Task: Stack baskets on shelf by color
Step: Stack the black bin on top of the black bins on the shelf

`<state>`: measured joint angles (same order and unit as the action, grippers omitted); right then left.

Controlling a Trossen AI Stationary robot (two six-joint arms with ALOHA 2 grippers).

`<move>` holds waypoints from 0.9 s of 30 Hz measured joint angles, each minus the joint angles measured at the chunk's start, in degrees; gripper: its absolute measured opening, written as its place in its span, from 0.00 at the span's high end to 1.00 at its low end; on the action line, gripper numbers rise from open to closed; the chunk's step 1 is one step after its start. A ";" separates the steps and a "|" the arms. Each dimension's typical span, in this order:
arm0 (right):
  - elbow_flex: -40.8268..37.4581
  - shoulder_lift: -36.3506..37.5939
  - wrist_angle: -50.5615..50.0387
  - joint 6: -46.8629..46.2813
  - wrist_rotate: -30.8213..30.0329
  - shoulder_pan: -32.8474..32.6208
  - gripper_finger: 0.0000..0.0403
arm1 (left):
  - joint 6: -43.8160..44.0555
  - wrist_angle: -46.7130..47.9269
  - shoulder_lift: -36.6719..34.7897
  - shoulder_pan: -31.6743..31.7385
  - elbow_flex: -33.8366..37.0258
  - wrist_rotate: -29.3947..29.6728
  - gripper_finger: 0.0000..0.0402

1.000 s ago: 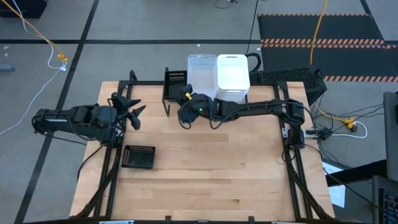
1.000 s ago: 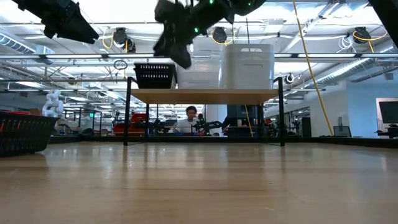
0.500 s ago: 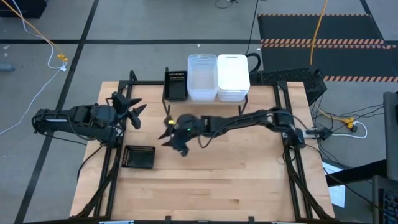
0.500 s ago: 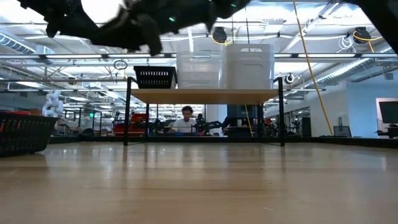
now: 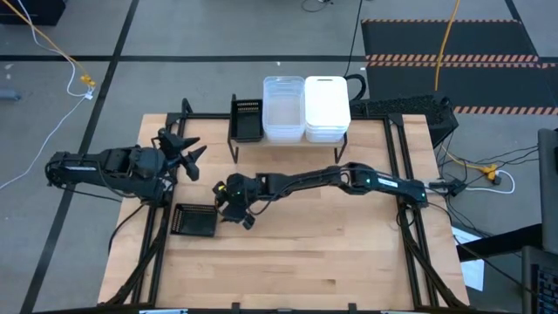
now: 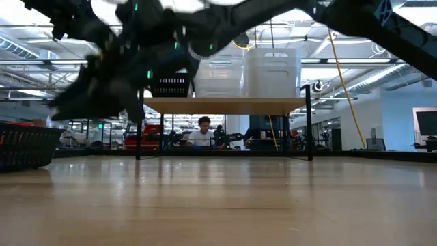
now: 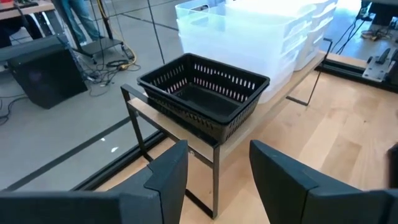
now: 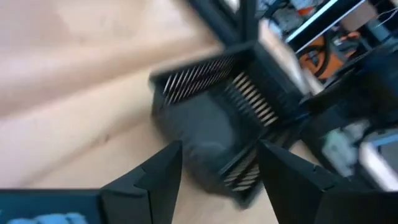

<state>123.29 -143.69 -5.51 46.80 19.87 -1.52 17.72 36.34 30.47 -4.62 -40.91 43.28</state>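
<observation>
On the light-wood shelf [image 5: 292, 139] at the table's far edge stand one black mesh basket [image 5: 247, 119], a stack of clear baskets [image 5: 283, 109] and a stack of white baskets [image 5: 327, 109]. Another black mesh basket [image 5: 195, 221] rests on its bottom on the tabletop, left of centre. My right gripper [image 5: 228, 208] hovers open just right of it; the right wrist view shows that basket [image 8: 230, 137] ahead of the open fingers [image 8: 217, 168], blurred. My left gripper [image 5: 187, 155] waits open at the table's left, facing the shelf's black basket [image 7: 202, 99].
Black frame rails [image 5: 410, 227] run along the table's left and right edges. The near half of the wooden tabletop [image 5: 296, 262] is bare wood. In the low view a person [image 6: 203, 133] sits in the room beyond the shelf.
My right gripper has left the shelf by the clear stack and swung toward the table's near left, coming down beside the black basket on the tabletop. The arm has stretched out across the table. The baskets have stayed in place.
</observation>
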 joint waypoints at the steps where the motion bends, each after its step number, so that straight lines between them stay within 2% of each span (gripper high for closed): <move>1: -0.09 -0.55 0.01 0.55 0.26 0.13 0.50 | 0.00 -0.02 0.31 0.00 0.02 0.02 0.56; 11: -0.16 -4.75 6.54 4.03 1.17 0.81 0.50 | 0.02 0.04 0.42 0.04 0.01 1.78 0.56; 15: 0.08 -4.78 7.99 5.11 1.15 0.81 0.54 | 0.02 0.04 0.40 0.04 0.00 1.83 0.56; 19: -0.03 -5.08 5.40 5.13 1.04 0.79 0.64 | 0.02 0.04 0.40 0.04 0.00 1.85 0.56; 27: -0.03 -4.97 4.23 4.95 0.93 0.79 0.94 | 0.07 -0.02 0.71 0.04 0.00 1.89 0.56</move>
<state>123.26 -148.66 -1.28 51.75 20.79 -0.73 17.78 36.32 31.18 -4.58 -40.90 45.16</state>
